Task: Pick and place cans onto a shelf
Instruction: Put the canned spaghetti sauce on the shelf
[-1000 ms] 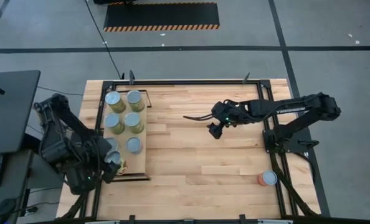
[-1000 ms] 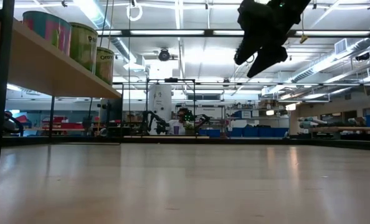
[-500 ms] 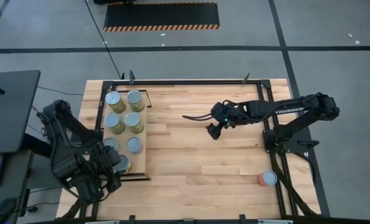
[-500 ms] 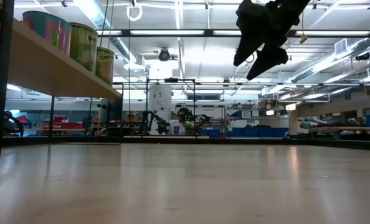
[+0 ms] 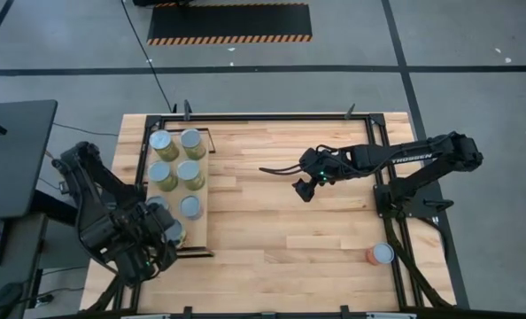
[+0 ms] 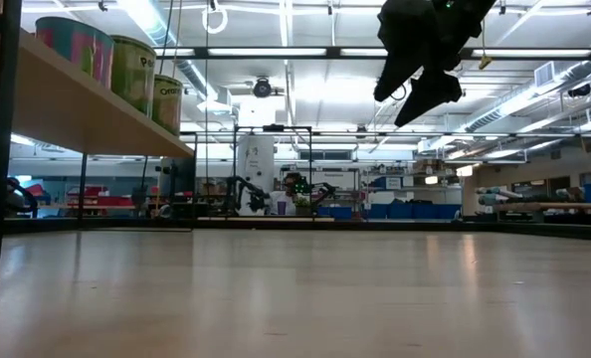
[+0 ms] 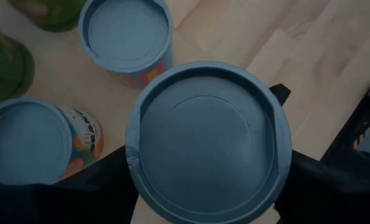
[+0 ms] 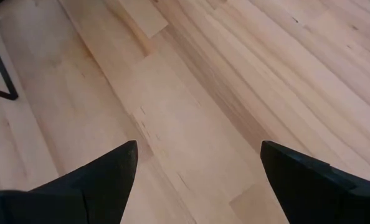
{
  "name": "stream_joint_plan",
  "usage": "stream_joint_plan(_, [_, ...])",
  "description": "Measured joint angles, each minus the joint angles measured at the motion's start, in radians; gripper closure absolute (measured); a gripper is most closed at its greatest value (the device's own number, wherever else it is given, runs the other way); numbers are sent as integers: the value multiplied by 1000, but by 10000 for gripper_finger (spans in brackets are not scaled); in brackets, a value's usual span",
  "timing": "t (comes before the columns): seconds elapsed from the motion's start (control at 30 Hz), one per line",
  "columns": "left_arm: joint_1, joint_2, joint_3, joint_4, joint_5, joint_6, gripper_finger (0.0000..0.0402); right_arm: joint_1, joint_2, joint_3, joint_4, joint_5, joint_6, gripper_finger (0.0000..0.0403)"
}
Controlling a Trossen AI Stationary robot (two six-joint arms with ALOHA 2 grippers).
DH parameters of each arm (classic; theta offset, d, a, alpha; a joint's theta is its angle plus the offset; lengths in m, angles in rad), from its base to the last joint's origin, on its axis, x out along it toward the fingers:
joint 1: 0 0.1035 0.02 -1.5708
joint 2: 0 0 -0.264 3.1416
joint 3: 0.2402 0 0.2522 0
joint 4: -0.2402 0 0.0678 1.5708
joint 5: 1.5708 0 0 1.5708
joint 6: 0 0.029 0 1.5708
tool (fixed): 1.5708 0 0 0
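A can (image 7: 208, 142) is being held between the fingers of the left gripper (image 5: 161, 237), its round top filling the middle of the left wrist view, and it is being carried at the lower end of the shelf (image 5: 201, 226), at the lower left of the high view. Whether its base is already resting on the board cannot be told. Judged from this, the placing step is being carried out: the can is best being kept upright and brought down onto the bare patch of board, with the grip being loosened only once the base is seated. Two neighbours are standing just beside it in the wrist view, one can (image 7: 128, 34) above it and a second can (image 7: 29, 142) at the left edge, so little room is being left for the fingers, and a knock against either is being risked. In the high view four more cans (image 5: 176, 158) are standing in two pairs on the upper half of the shelf, with two more cans below them. An orange-red can (image 5: 381, 255) is standing well apart, at the lower right of the table (image 5: 281, 239), and is not yet shelved. The right gripper (image 5: 303, 188) is being held above the middle of the table, fingers spread and holding nothing.
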State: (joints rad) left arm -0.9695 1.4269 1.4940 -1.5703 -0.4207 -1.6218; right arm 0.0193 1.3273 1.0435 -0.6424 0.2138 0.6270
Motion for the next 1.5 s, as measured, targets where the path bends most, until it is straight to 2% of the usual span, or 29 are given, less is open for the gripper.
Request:
stream_joint_plan(0.13, [26, -14, 0, 3, 13, 30, 101, 0, 0, 0, 1, -4, 0, 56])
stream_joint_plan(0.57, [54, -32, -11, 0, -44, 103, 99, 1, 0, 0, 1, -27, 0, 56])
stream_joint_plan(0.83, [54, -31, -56, -1, 13, 92, 94, 20, 0, 0, 1, -27, 0, 56])
stream_joint_plan(1.23, [54, -33, -56, 0, 168, 115, 84, 26, 0, 0, -1, -27, -1, 56])
stream_joint_plan(1.5, [54, -33, -56, -1, 184, 169, 92, 26, 0, 0, -2, -27, -13, 56])
